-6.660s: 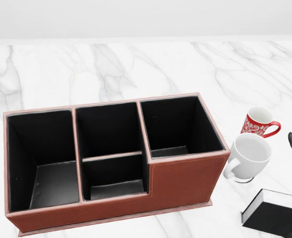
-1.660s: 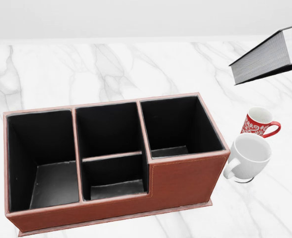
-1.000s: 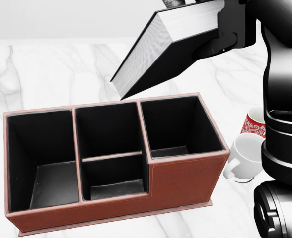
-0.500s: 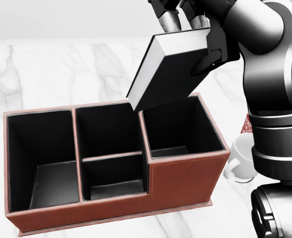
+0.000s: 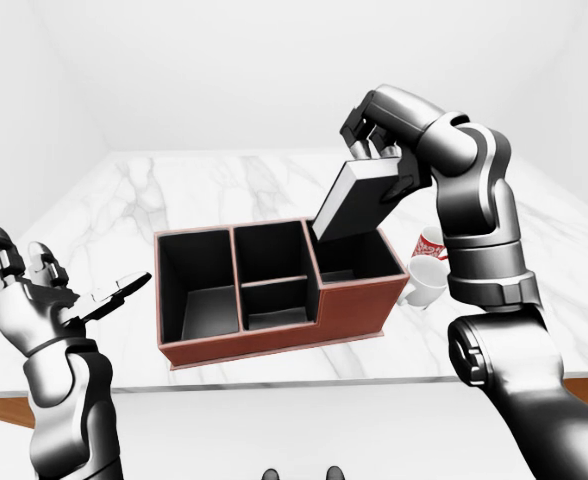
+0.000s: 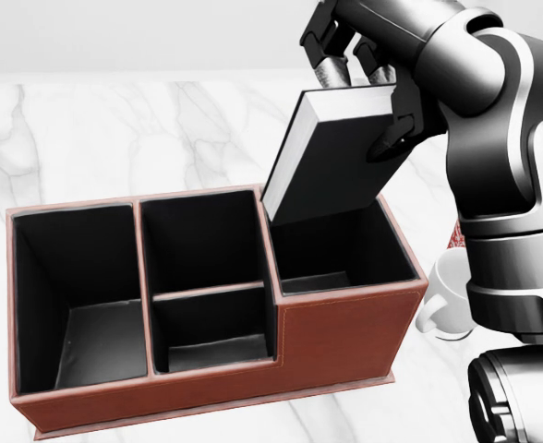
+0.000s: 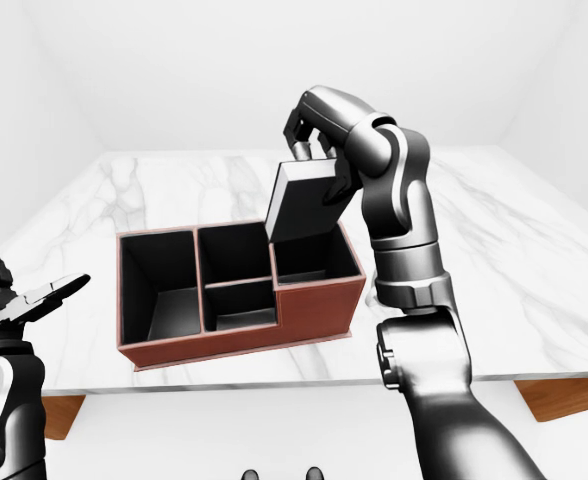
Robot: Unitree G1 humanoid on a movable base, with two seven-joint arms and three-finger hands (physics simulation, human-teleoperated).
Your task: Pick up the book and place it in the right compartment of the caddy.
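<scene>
The book, dark-covered with white page edges, hangs tilted over the brown caddy. Its lower corner dips at the upper left rim of the right compartment, which is black inside and holds nothing else. My right hand is shut on the book's upper end, fingers over the top edge and thumb on the cover. My left hand is open and empty, held up at the left of the left-eye view, well clear of the caddy.
A white mug stands just right of the caddy, partly behind my right forearm. A red patterned mug stands beside it. The caddy sits on a white marble table. Its left and middle compartments hold nothing.
The right hand has lifted the book from the table's lower right, swung it over the caddy, and lowered it right, so its corner is at the right compartment's rim.
</scene>
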